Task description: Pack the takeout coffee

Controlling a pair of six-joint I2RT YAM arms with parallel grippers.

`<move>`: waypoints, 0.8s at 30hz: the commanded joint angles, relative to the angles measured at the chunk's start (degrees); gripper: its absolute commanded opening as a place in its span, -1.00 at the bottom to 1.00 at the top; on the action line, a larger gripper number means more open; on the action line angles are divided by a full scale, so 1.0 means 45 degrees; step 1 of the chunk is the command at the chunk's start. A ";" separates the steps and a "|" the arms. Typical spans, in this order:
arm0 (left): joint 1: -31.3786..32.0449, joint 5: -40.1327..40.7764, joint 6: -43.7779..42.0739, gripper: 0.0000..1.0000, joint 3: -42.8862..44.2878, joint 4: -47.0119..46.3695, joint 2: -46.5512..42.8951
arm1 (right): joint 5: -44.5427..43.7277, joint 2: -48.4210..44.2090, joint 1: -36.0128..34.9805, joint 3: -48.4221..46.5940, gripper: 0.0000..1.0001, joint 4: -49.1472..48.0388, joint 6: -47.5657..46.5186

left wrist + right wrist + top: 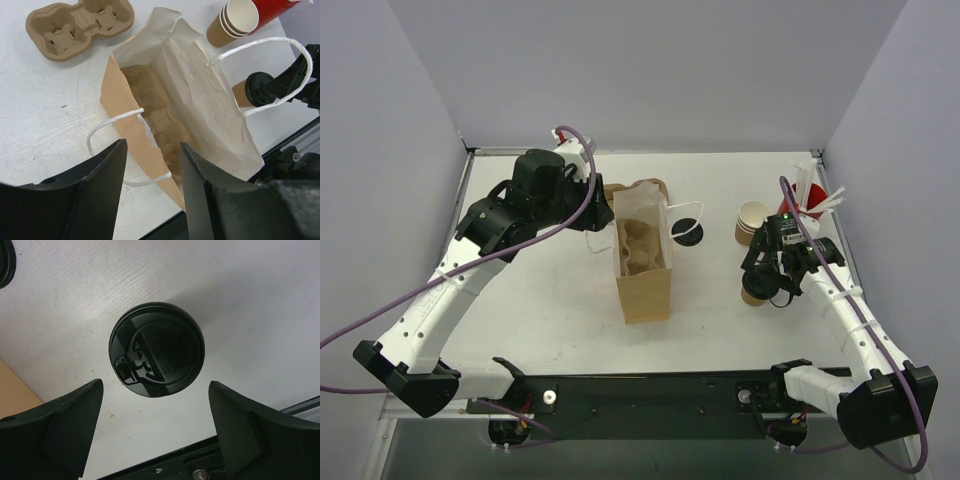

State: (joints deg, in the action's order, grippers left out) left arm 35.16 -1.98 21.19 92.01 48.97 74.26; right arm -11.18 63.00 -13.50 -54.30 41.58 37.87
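Observation:
The takeout coffee (156,349) is a brown cup with a black lid standing on the white table right of the bag; it also shows in the top view (751,297) and in the left wrist view (247,90). My right gripper (155,385) hovers just above it, open, one finger on each side of the lid and apart from it; in the top view the right gripper (762,280) covers most of the cup. The brown paper bag (643,270) stands open mid-table with a moulded cup carrier (150,107) inside. My left gripper (152,145) is open, straddling the bag's near rim and white handle (112,120).
A stack of pale cups (752,222) and a red cup with straws (800,205) stand at the back right. A loose black lid (687,233) lies right of the bag. A second pulp carrier (80,25) lies behind the bag. The table's front rail (650,390) is close.

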 commanded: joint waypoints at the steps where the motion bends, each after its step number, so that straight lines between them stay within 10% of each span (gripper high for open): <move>1: -0.0059 -0.0264 -0.0158 0.12 0.0179 -0.0687 0.0100 | 0.0784 0.0276 0.0479 0.0192 0.64 -0.0471 -0.0680; 24: -0.0059 -0.0166 -0.0178 0.12 0.0199 -0.0531 0.0197 | 0.0785 0.1312 0.0929 0.0407 0.61 -0.0920 -0.1130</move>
State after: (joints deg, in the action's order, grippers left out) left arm 35.16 -2.26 21.15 92.01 48.97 75.07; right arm -6.11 68.31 -9.72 -52.97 36.60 33.32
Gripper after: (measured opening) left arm 0.563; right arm 0.805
